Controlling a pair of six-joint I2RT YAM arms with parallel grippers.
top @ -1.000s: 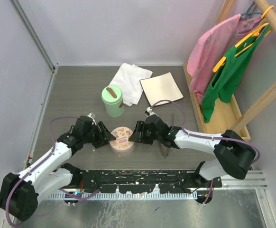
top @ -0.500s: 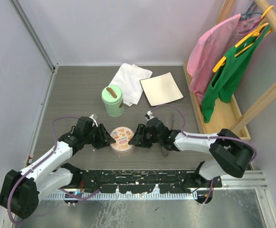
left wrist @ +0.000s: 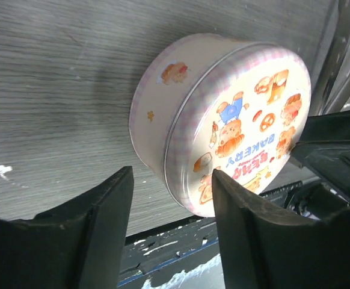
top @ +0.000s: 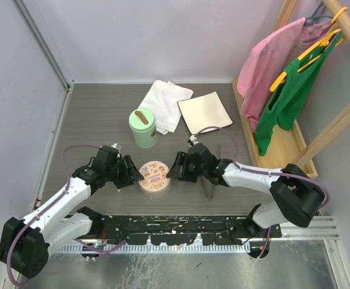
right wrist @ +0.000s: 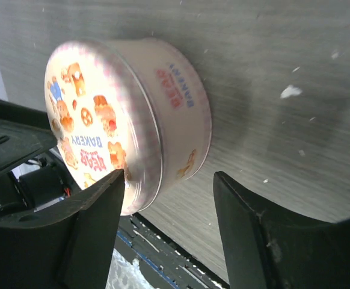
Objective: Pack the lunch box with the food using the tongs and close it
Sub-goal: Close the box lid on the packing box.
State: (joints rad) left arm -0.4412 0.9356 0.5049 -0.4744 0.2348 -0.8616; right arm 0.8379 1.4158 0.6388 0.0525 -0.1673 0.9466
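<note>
Lunch box: a round pale-pink tin (top: 154, 175) with a bakery-cartoon print is sitting on the grey wood-grain table (top: 97, 114), just ahead of the arm bases and between the two grippers.
Lid: the printed lid (left wrist: 247, 132) is lying on the tin and looking level all round.
Food: no pieces are showing in any view, and whether they are inside cannot be told.
Tongs: the slim grey metal tongs (top: 208, 190) are lying flat just right of the tin, partly under the right arm.
Left gripper (top: 134, 173): its black fingers (left wrist: 103, 211) are standing apart, gripping nothing, at the tin's left wall.
Right gripper (top: 175, 168): its fingers (right wrist: 97, 223) are spread too, holding nothing, close against the right wall. Whether they touch it is unclear.
Handling: the tin is probably stiff, light and slick-sided, so it is likely to skate under a one-sided push.
Where to hold: bracing opposite walls low down, or pressing on the lid's rim, is looking safest.
</note>
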